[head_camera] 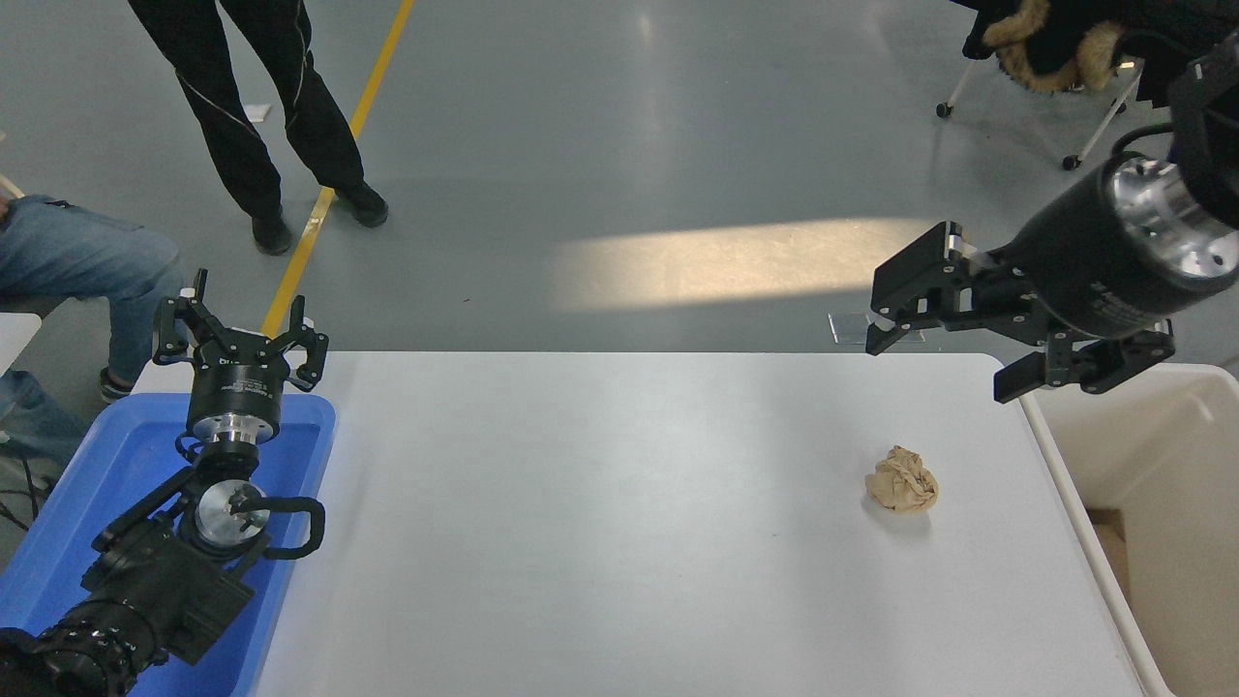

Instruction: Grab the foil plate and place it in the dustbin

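The foil plate is not in view on the table or in either gripper. The cream-white dustbin (1070, 513) stands at the table's right edge, partly cut off by the picture. My right gripper (944, 366) is open and empty, raised above the table's far right corner, left of the dustbin's rim. My left gripper (237, 334) is open and empty, parked at the lower left over the blue bin.
A crumpled tan paper ball (902, 480) lies on the white table (619, 523) at the right, below the right gripper. A blue plastic bin (116, 465) sits at the left edge. A person's legs (261, 106) stand beyond the table; another person sits at far left.
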